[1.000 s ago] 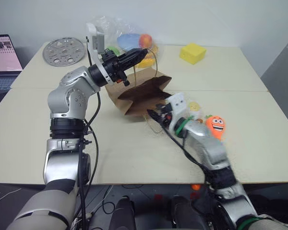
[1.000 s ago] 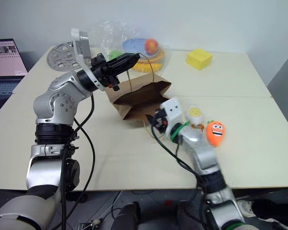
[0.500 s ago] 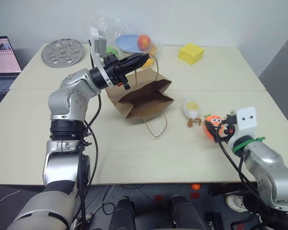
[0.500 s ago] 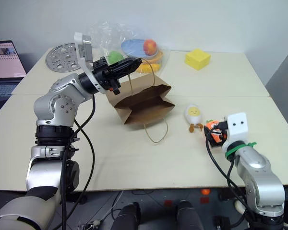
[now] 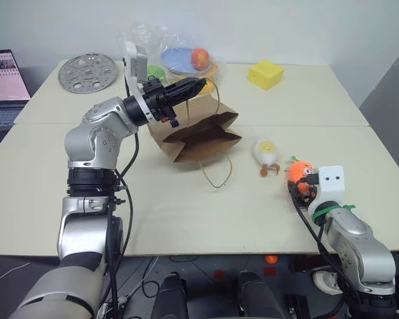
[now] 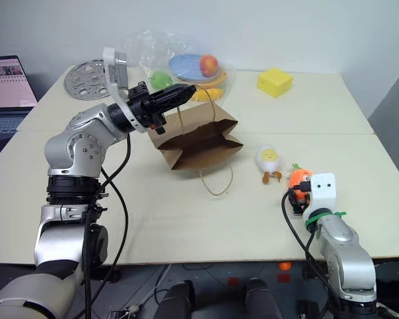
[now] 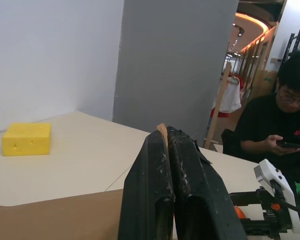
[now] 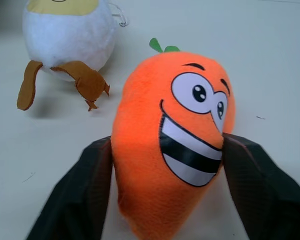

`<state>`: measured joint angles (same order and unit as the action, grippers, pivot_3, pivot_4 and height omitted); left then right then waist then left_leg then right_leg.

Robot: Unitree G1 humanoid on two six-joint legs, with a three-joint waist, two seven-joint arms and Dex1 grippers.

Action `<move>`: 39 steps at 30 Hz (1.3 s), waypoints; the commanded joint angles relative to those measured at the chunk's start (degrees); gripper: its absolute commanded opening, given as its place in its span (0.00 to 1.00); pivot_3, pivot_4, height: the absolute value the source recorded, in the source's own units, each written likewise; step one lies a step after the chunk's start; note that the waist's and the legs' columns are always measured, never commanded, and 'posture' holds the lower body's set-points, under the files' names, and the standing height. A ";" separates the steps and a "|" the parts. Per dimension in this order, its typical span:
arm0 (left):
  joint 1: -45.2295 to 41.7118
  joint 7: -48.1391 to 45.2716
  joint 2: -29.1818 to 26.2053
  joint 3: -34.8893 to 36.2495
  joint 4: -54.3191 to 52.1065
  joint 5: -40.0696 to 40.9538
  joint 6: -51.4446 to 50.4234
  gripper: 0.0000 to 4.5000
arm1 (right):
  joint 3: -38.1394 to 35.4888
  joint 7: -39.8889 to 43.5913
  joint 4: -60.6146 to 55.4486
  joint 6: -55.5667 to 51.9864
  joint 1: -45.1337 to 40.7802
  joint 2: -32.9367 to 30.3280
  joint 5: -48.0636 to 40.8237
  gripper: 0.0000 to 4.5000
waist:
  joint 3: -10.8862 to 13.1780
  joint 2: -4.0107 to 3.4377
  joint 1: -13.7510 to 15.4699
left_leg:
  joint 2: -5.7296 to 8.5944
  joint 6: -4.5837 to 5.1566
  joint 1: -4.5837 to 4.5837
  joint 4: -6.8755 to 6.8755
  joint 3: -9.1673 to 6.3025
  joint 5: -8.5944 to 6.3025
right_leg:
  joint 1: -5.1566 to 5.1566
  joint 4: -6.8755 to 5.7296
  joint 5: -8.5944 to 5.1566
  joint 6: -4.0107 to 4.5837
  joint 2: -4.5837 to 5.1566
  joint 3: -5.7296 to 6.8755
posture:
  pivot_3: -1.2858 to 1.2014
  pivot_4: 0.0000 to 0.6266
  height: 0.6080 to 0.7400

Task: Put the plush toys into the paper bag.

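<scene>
The brown paper bag (image 5: 201, 135) lies on the table with its mouth facing me. My left gripper (image 5: 198, 84) is shut on its upper twisted handle (image 7: 162, 131) and holds that side raised. The other handle loop (image 5: 216, 174) rests on the table. The orange carrot plush toy (image 5: 298, 171) lies right of the bag, and my right gripper (image 8: 167, 170) is shut on it, one black finger (image 8: 82, 192) pressed to each side. The white-yellow egg plush toy (image 5: 266, 151) with brown legs lies between carrot and bag, also seen close behind the carrot (image 8: 67, 30).
A clear plastic bag (image 5: 176, 56) with plastic fruit and plates sits behind the paper bag. A yellow foam block (image 5: 266, 73) is at the back right, a perforated metal disc (image 5: 86, 72) and a laptop (image 5: 3, 83) at the back left. A seated person (image 7: 282, 125) is beyond the table.
My right arm swung from the bag's mouth out to the right and down to the carrot, and its fingers closed on the toy. The left gripper kept still on the handle.
</scene>
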<state>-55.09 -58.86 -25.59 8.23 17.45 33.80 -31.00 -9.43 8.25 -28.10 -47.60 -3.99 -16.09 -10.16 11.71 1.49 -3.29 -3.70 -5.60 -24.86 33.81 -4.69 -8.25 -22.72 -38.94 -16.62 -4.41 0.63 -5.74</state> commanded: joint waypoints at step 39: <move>-1.13 -0.01 1.07 -0.16 -5.41 2.27 -2.60 0.00 | 20.73 6.42 43.48 13.89 -45.50 15.91 -2.25 0.00 | 0.03 -0.03 -0.13 | -0.03 0.00 -0.04 -0.09 -0.07 0.00 | -0.07 -0.03 0.16 0.24 -0.04 0.09 | 0.52 0.24 1.00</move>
<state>-55.26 -59.09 -24.62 7.62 15.23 34.85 -33.51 11.83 14.73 12.37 -37.36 -47.11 -1.49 -13.61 11.73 1.47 -3.42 -3.73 -5.60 -24.90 33.71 -4.76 -8.26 -22.81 -38.98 -16.46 -4.16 0.59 -5.65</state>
